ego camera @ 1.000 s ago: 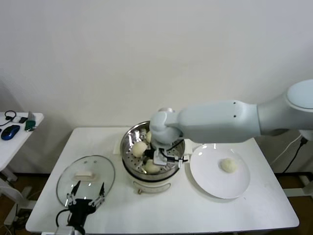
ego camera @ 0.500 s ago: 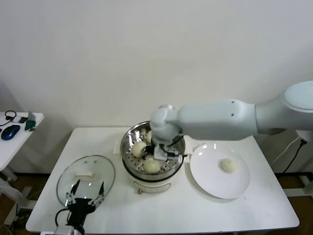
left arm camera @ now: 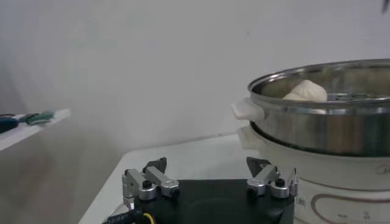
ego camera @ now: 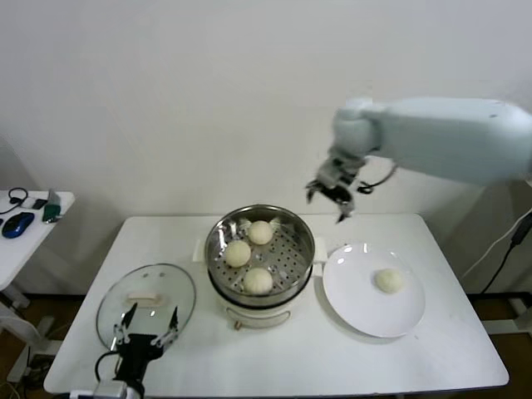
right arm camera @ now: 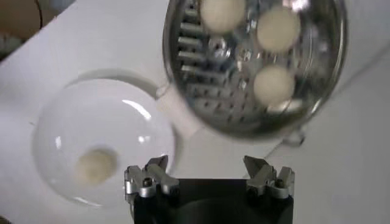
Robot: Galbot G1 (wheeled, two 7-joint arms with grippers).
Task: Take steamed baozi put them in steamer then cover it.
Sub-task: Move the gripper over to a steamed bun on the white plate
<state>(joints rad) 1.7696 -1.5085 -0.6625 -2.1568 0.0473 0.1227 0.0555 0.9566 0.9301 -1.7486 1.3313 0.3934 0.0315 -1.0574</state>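
**Three Buns in Steamer, One on Plate, Lid Off**

Steamer [ego camera: 260, 259] at centre of white table [ego camera: 274, 349], uncovered, perforated tray exposed. Three steamed baozi on the tray: one toward the far rim [ego camera: 260, 233], one toward the lid side [ego camera: 238, 253], one at the near rim [ego camera: 258, 281]. All three apart from one another, none stacked. Same three visible from the right wrist view [right arm camera: 277, 29].

Fourth baozi [ego camera: 388, 280] alone on flat white plate [ego camera: 357, 307], just beside the steamer on the robot's right. Plate rim close to the steamer's side handle.

Cover [ego camera: 145, 303] flat on the table to the steamer's left, clear of the pot, cream bar handle [ego camera: 141, 295] facing up.

Right gripper [ego camera: 331, 195] raised in the air above and behind the steamer's right edge, fingers spread wide, nothing between them. No contact with pot, plate or buns.

Left gripper [ego camera: 146, 332] low at the near table edge, over the near rim of the cover, well to the steamer's left. Fingers apart, empty.

Side table [ego camera: 33, 218] with mouse [ego camera: 17, 224] farther left of the steamer.
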